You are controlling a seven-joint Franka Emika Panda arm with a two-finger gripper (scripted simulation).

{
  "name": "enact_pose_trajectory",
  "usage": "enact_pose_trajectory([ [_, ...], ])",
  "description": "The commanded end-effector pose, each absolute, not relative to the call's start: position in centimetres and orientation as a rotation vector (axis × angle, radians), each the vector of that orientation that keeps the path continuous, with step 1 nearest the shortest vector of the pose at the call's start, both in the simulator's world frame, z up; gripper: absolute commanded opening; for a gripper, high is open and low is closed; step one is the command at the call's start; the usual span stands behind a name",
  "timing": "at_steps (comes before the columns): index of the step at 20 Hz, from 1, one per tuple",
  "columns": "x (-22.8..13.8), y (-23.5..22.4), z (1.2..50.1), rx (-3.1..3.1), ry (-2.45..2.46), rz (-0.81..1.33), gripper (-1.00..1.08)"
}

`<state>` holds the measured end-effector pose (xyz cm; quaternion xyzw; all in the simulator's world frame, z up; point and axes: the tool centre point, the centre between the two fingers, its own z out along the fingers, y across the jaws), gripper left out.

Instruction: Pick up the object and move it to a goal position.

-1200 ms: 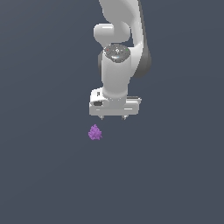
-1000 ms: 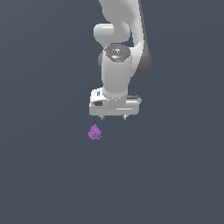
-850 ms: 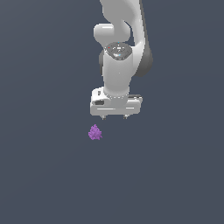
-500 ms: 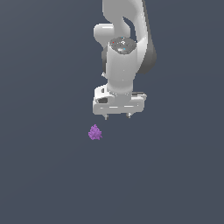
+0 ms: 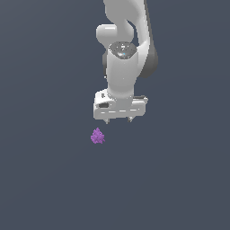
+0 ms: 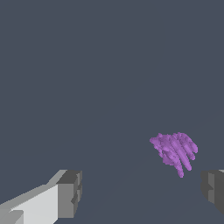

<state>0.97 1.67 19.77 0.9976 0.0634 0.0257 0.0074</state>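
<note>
The object (image 5: 97, 136) is a tiny bright purple bumpy clump lying on the dark grey floor. In the exterior view it sits below my white gripper (image 5: 118, 120) and toward the exterior view's left of it, apart from it. The gripper points down, open and empty, its two short fingertips wide apart. In the wrist view the purple object (image 6: 175, 151) lies between the two grey fingertips (image 6: 70, 194), closer to one of them, and nothing touches it.
A plain dark grey floor (image 5: 49, 179) fills both views. The white arm (image 5: 123, 45) rises above the gripper. No goal marker shows.
The gripper has shifted a little toward the exterior view's left and the wrist has turned slightly. The purple object has not moved.
</note>
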Motion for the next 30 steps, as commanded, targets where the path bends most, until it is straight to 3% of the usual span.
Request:
enact_pose_trajectory([
  [1,1.0,1.2,19.4,3.116,0.233,0.076,1.0],
  [30,0.7,-8.7,10.6,2.982,0.977,0.005,1.0],
])
